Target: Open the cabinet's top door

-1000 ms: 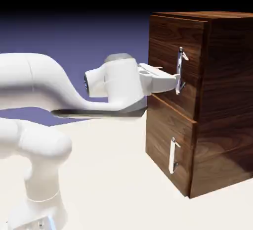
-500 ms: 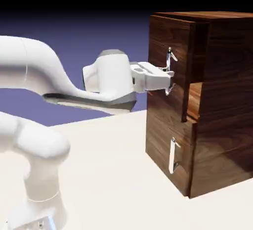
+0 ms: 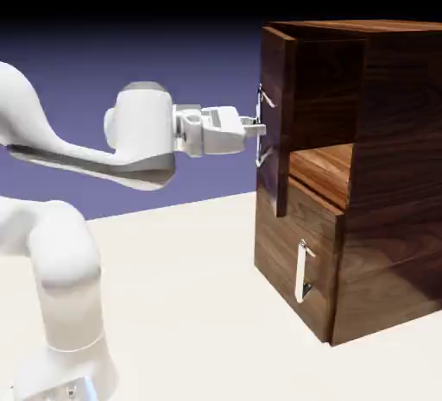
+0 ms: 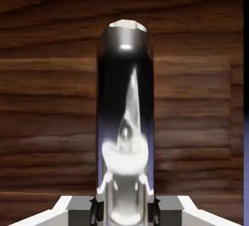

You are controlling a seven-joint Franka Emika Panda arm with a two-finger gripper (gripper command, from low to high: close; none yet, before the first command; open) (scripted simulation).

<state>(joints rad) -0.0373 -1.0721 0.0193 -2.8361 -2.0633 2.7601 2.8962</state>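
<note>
The dark walnut cabinet (image 3: 380, 175) stands at the exterior view's right. Its top door (image 3: 278, 119) is swung well out from the cabinet front, showing a lighter wooden shelf inside. My gripper (image 3: 258, 128) is shut on the top door's vertical silver handle (image 3: 262, 128), with the white arm reaching in from the left. In the hand view the silver handle (image 4: 125, 123) fills the middle, upright, against the door's wood grain (image 4: 48, 98), and my grey fingertips (image 4: 80, 209) press on it from both sides at the bottom edge.
The lower door (image 3: 289, 261) is closed, with its shorter silver handle (image 3: 303, 272) below the open panel. The pale table (image 3: 190, 304) stretches left of the cabinet, and the robot's base (image 3: 60, 339) stands at lower left.
The gripper closed on the top door's handle and has pulled it leftward. The door went from closed to slightly ajar to swung well open, revealing the shelf. The arm has drawn back.
</note>
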